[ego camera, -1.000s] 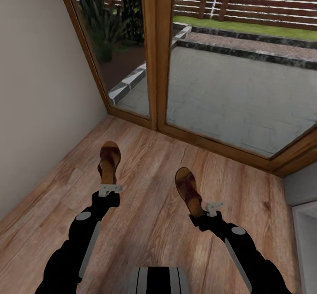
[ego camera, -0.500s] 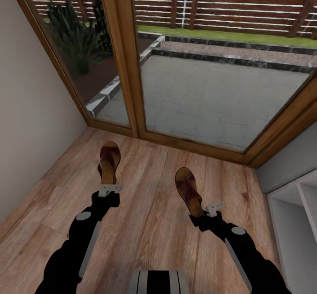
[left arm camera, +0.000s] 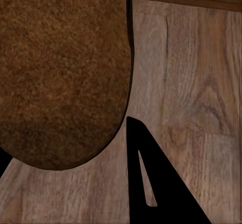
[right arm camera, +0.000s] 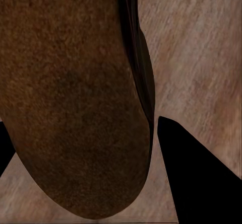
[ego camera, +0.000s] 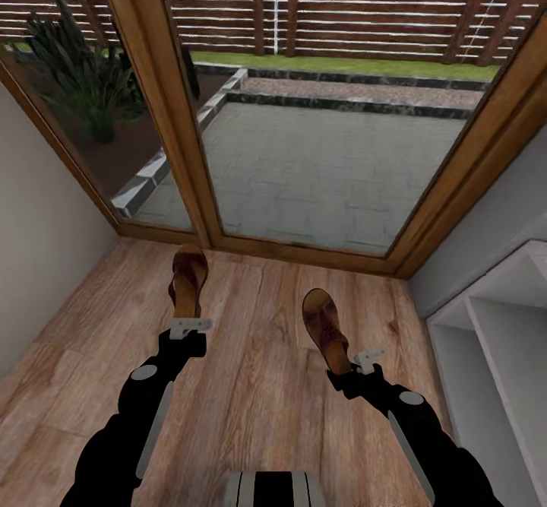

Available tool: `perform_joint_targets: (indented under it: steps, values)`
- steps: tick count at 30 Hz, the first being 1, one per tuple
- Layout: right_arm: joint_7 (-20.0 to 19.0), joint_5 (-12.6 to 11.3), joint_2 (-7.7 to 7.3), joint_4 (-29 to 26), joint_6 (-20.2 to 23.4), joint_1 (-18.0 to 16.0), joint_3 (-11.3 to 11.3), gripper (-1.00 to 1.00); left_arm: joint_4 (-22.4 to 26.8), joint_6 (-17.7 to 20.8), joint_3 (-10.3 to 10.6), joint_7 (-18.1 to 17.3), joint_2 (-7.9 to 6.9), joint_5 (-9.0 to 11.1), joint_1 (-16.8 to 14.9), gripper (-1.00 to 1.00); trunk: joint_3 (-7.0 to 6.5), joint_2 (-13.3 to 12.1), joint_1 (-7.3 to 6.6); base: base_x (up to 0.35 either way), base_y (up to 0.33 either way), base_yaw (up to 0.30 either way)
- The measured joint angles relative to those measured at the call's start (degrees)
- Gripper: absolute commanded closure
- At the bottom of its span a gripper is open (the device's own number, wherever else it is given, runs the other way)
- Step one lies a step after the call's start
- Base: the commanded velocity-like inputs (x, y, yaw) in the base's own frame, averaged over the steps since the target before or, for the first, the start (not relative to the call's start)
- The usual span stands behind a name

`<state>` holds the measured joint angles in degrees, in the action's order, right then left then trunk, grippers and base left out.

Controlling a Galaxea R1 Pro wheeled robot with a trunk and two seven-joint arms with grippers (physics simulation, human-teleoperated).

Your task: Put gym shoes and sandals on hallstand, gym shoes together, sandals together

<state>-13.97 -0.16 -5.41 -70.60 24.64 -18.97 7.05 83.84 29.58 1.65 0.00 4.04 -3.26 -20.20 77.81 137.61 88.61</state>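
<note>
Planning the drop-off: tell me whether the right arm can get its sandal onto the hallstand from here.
Probably yes: the hallstand stands at the robot's right, nothing between it and the right pincer holding the sandal.

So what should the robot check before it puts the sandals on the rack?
1. Left gripper holding a sandal: ok, heel between the fingers.
2. Right gripper holding the other sandal: ok.
3. Hallstand in sight: ok, at the right edge.
4. Hallstand within reach: cannot tell.
5. Cubby free of other shoes: cannot tell, mostly out of frame.
6. Corridor floor clear toward the rack: ok.
</note>
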Motion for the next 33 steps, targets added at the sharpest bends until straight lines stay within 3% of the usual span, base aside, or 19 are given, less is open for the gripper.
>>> perform_joint_targets:
  steps: [10,22,33]
  values:
    - [0.0,0.0,0.00,0.0,-0.1,0.0,0.0,1.00,0.0,0.0,0.0,0.0,0.00,0.0,0.0,1.00,-0.25,0.0,0.00,0.000,0.185,-0.073]
    - [0.0,0.0,0.00,0.0,-0.1,0.0,0.0,1.00,0.0,0.0,0.0,0.0,0.00,0.0,0.0,1.00,-1.04,0.0,-0.01,0.017,0.295,-0.209]
    - [-0.1,0.0,0.00,0.0,0.0,0.0,-0.1,1.00,0.0,0.0,0.0,0.0,0.00,0.0,0.0,1.00,-1.48,0.8,0.43,0.010,0.041,-0.220]
